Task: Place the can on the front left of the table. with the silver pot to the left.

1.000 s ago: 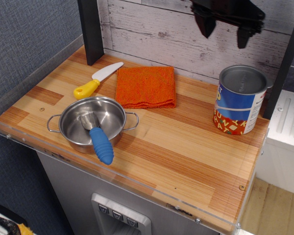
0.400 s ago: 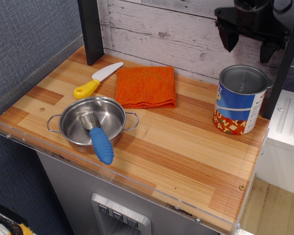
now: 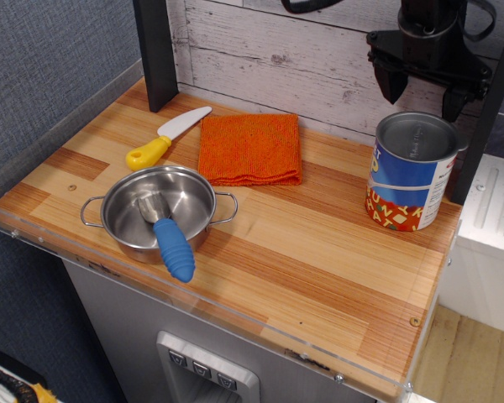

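The can (image 3: 410, 174) stands upright at the back right of the table (image 3: 302, 260); it has a grey lid, a blue label with a white band and a red-yellow bottom. My black gripper (image 3: 421, 94) hangs open just above the can's lid, its two fingers spread about as wide as the can, holding nothing. The silver pot (image 3: 158, 210) sits at the front left with a blue-handled utensil (image 3: 170, 243) resting in it.
An orange cloth (image 3: 250, 148) lies at the back middle. A toy knife (image 3: 165, 138) with a yellow handle lies left of it. Black posts stand at the back left (image 3: 157, 52) and right (image 3: 487, 109). A clear rim edges the table.
My gripper has moved right and down from the upper middle of the wall to a spot directly over the can. The can and the other things have not moved.
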You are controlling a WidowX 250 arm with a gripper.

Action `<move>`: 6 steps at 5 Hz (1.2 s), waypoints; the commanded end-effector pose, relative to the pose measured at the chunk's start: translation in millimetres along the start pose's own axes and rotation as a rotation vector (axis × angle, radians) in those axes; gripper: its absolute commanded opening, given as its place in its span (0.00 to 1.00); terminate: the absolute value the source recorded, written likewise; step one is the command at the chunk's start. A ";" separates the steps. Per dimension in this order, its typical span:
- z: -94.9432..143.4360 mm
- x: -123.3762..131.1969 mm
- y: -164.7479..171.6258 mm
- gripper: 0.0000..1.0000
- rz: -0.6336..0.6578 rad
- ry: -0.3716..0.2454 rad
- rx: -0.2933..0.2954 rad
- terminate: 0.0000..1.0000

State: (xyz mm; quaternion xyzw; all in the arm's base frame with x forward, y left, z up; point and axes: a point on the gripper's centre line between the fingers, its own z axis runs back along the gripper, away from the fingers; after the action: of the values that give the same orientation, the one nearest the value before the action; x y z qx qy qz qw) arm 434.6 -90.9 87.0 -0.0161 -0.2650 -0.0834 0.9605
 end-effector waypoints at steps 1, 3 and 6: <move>23.5 -10.3 -11.4 1.00 -0.076 0.013 -0.083 0.00; 30.8 -33.8 -15.3 1.00 -0.114 0.057 -0.073 0.00; 44.5 -74.7 -20.0 1.00 -0.087 0.074 -0.028 0.00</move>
State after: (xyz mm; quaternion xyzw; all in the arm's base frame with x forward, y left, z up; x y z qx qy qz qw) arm 344.3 -93.6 63.2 -0.0113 -0.1984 -0.1258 0.9720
